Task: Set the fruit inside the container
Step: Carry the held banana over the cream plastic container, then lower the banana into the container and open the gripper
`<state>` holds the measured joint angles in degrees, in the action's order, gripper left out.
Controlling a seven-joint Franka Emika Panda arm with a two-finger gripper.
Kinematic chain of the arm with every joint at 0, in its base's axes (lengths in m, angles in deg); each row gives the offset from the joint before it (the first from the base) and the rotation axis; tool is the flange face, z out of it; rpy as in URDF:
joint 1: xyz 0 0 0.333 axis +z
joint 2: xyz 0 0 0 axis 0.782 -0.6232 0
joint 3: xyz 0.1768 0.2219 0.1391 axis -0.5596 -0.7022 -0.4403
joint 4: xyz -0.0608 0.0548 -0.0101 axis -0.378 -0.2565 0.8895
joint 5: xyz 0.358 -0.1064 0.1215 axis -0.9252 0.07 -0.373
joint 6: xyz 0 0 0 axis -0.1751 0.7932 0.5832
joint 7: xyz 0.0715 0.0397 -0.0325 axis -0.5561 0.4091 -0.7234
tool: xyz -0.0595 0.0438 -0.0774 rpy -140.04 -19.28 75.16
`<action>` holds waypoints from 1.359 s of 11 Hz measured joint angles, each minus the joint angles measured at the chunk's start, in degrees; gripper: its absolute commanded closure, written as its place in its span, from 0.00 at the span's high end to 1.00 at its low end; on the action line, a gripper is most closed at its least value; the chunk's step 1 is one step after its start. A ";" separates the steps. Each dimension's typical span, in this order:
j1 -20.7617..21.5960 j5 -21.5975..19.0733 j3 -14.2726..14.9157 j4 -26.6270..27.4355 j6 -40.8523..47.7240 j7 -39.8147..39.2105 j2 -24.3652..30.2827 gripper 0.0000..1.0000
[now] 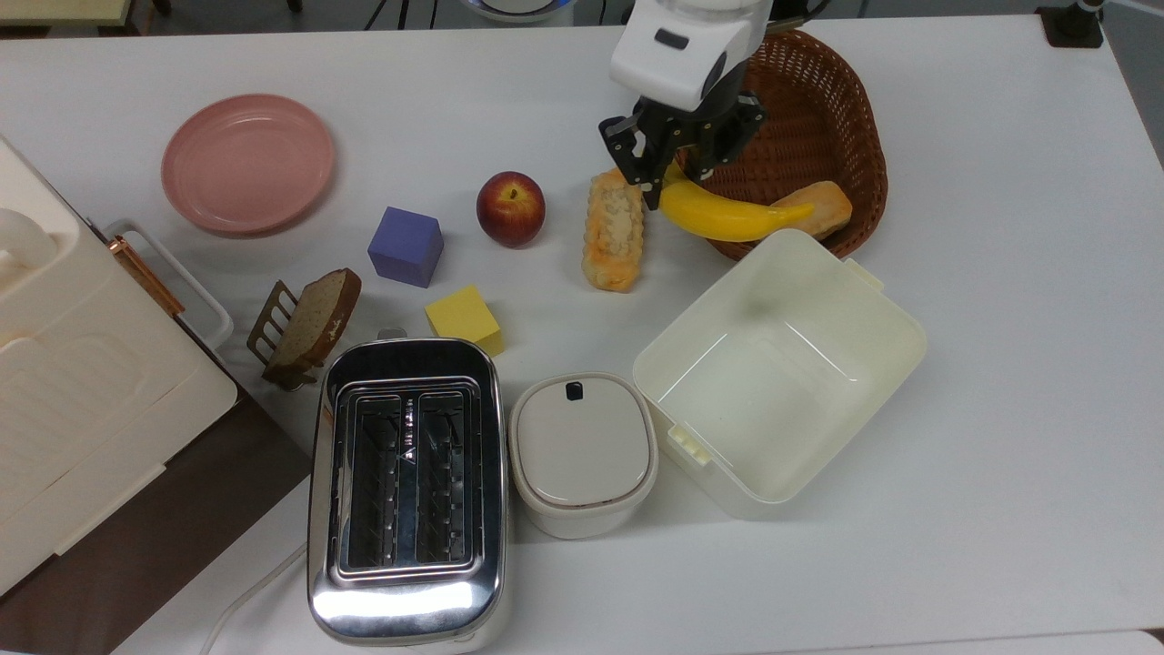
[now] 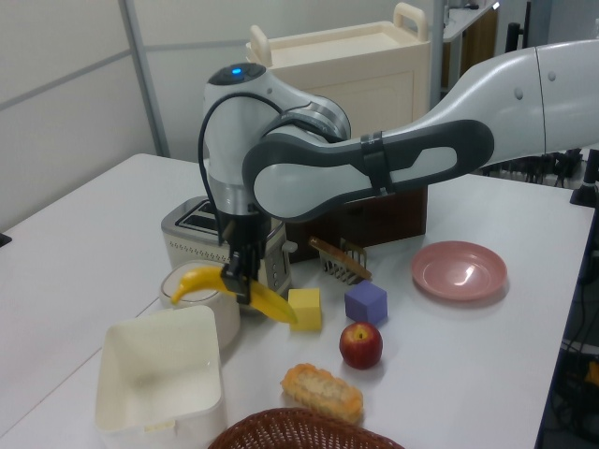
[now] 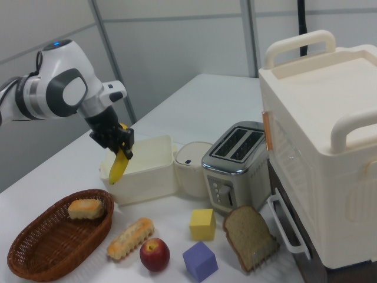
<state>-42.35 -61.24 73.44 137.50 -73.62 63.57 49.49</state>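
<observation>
White table [image 1: 1000, 364] in a grey-panelled room, toaster [image 1: 406, 491], pot [image 1: 583, 452] and open box [image 1: 782, 364] along the top view's near edge, arm reaching down, gripper [image 1: 677, 162] clamped on the middle of the banana [image 1: 727, 216], held in the air between basket [image 1: 818, 100] and box.

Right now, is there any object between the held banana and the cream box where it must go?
Nothing visible blocks it. The tool holds the banana in the air, just beyond the container rim, near the basket. The container is open and looks empty.
</observation>
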 measured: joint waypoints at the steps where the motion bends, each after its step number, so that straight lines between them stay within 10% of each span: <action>1: 0.00 1.27 -0.73 -0.58 -1.64 1.82 -0.26 0.09; 10: 1.98 19.60 -2.92 -5.72 -19.56 26.83 -9.96 0.09; 15: 2.54 20.81 -2.98 -5.95 -19.99 29.05 -11.56 0.18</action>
<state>-39.81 -40.43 70.46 131.55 -93.61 92.62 37.93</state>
